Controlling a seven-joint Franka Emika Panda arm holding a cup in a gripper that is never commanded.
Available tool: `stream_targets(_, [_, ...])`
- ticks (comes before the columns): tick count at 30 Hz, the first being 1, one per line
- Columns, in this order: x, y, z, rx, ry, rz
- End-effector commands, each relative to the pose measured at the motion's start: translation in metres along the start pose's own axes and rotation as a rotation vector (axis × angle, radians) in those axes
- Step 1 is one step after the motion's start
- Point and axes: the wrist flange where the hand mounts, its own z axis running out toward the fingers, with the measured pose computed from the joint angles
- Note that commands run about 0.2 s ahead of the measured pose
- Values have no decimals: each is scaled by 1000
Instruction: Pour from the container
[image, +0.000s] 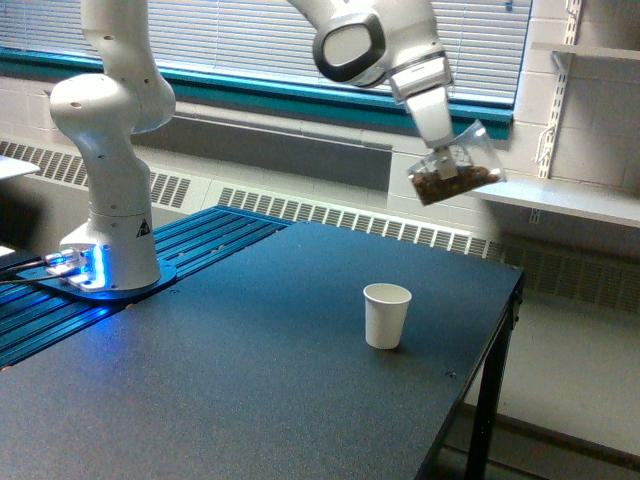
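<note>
The arm is carrying the container (455, 171) high in the air, and from where I'm standing the gripper (444, 152) is clenching it by its upper part, the fingers pressing in on the clear wall. The container is hanging just below and a little toward the exterior view's right of the gripper, tilting so that its brown bits are lying heaped along the lower side. Nothing is spilling yet, as far as I can see.

The white paper cup (386, 315) is standing upright on the dark table (220, 390), well below the gripper and off toward the exterior view's left of it. So the container is not over the cup; it is hovering roughly above the far edge of the table.

To do this step well, I'd say the arm ought to be bringing the container's lip directly above the mouth of the paper cup and coming lower before tipping any further. The cup's opening looks narrow, and loose granules falling from this height would likely be scattering across the table. A slow, steady tilt, with the pouring edge facing down toward the cup, would be giving the bits the best chance of landing inside. The grip should be holding firm while the wrist is turning.
</note>
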Motion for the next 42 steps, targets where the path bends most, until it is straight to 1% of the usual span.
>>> stream_targets(1, [-7, 20, -7, -10, 19, -49])
stream_targets(17, [-54, 59, 4, -62, -34, -92])
stream_targets(22, [-67, 69, 7, -88, -46, -108])
stream_targets(34, [-98, 80, 17, -110, -93, -121])
stream_targets(42, [-118, 85, 28, -144, -130, -136])
